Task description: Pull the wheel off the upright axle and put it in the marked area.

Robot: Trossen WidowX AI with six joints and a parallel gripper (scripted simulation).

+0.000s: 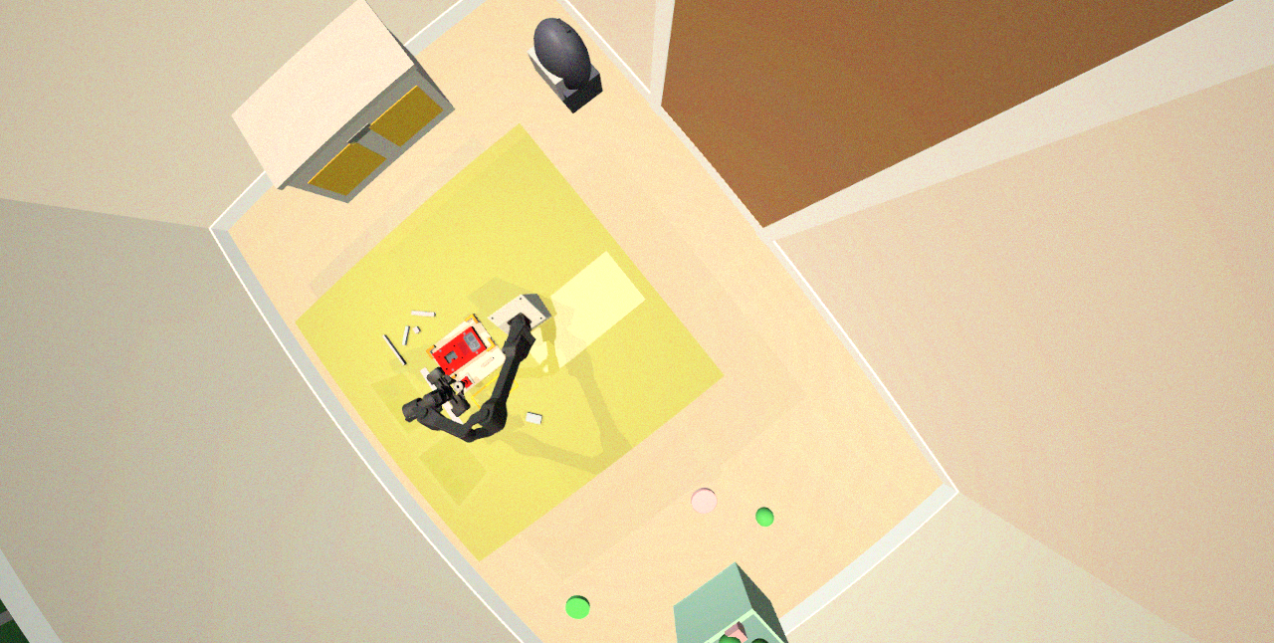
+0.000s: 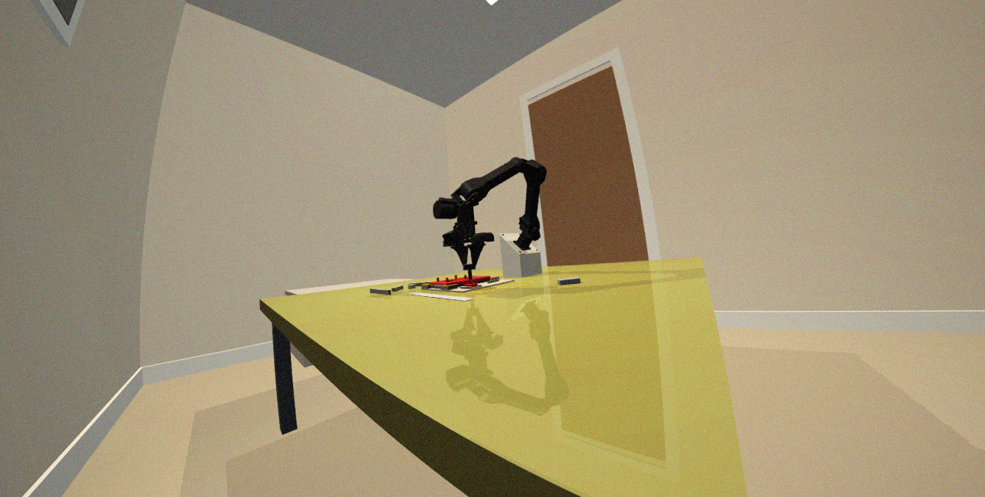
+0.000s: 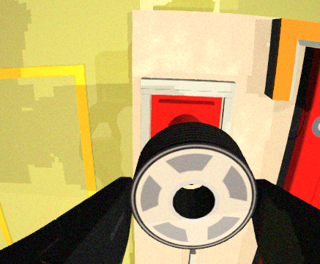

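Observation:
My gripper is shut on the wheel, a black tyre with a pale grey hub and an open dark centre hole. It holds the wheel flat, a little above the cream board, over a red pad in a grey frame. The wheel hides the axle; only a dark round patch shows on the pad behind it. The marked area, a yellow outline, lies on the yellow table to the left of the board.
A large red panel and an orange-and-black corner sit on the board to the right. Loose grey parts lie on the table. The arm's grey base stands behind the board.

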